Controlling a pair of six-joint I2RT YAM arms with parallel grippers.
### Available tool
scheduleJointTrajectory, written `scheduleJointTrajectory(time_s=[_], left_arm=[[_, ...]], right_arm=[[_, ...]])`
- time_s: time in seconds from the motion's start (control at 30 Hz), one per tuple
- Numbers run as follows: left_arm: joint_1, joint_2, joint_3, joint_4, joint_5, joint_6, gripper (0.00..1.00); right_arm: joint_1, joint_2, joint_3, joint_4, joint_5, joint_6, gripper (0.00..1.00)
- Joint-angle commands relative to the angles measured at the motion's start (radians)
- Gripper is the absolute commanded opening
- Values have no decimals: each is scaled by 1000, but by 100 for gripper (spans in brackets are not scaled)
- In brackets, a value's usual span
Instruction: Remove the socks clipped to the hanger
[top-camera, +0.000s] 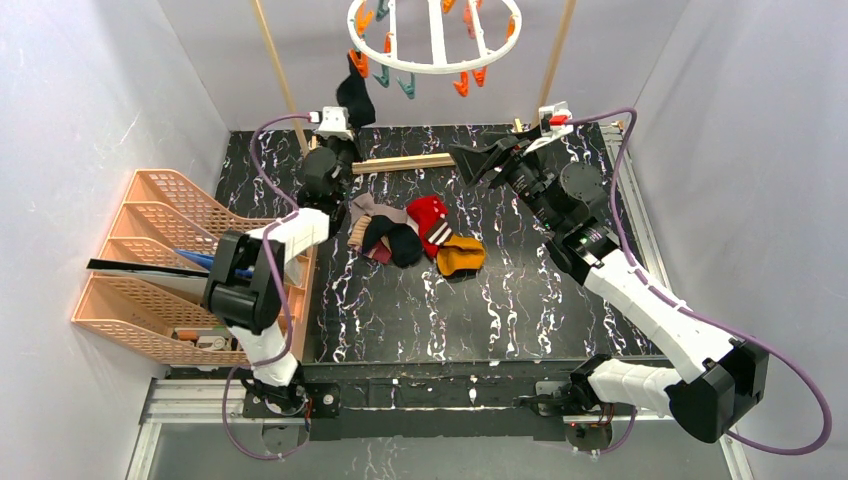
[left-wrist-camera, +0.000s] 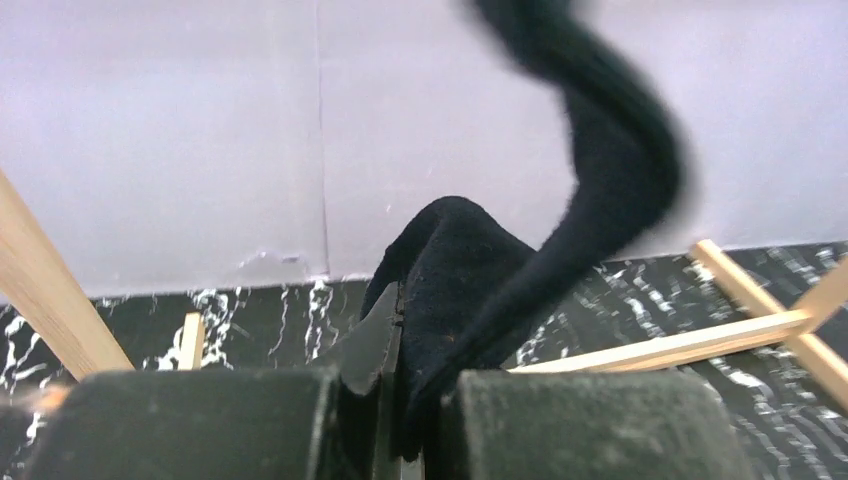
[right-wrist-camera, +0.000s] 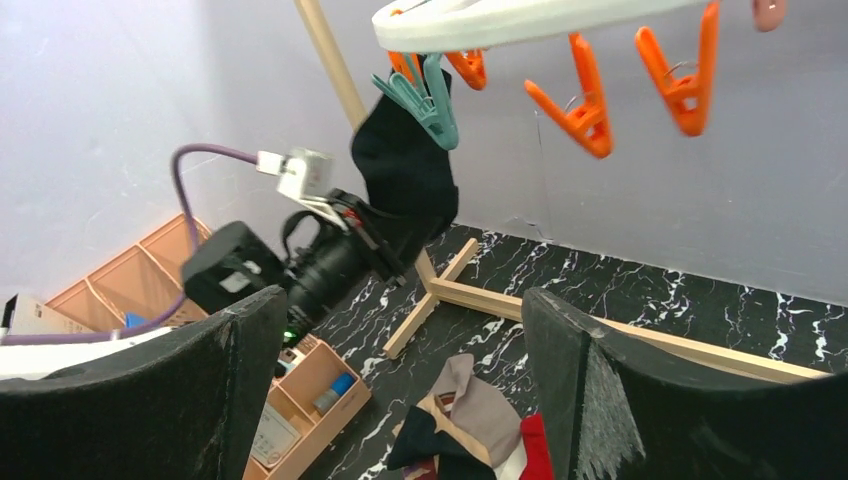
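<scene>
The white round hanger (top-camera: 435, 40) hangs over the table's far side, with orange and teal clothespins along its rim. One black sock (top-camera: 355, 95) dangles from a teal clothespin (right-wrist-camera: 430, 95) at the ring's left side. My left gripper (top-camera: 340, 125) is raised to it and shut on the sock's lower end; in the left wrist view the black sock (left-wrist-camera: 480, 290) is pinched between the pads and twists upward. My right gripper (top-camera: 480, 160) stands open and empty to the right of the sock, well apart from it. Several loose socks (top-camera: 420, 235) lie heaped on the table.
Wooden rack posts (top-camera: 280, 70) rise on both sides of the hanger, and the rack's base bar (top-camera: 405, 162) lies across the far table. Orange slotted trays (top-camera: 150, 260) line the left edge. Empty orange clothespins (right-wrist-camera: 585, 100) hang from the ring (right-wrist-camera: 520, 20).
</scene>
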Motion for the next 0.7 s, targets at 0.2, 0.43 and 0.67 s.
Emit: scheduleJointTrajectory(time_s=[0.2,0.43,0.67], left_arm=[[-3,-357,-164,24,349,-90,0],[-36,-531,-292,-55,479,-124,0],[-166,-620,-370,-191,418,-36,0]], right_arm=[[-5,29,27,53,-90,52,93],[6,56,48,66,-110,55,92],[35,88,62,88,-118,65,91]])
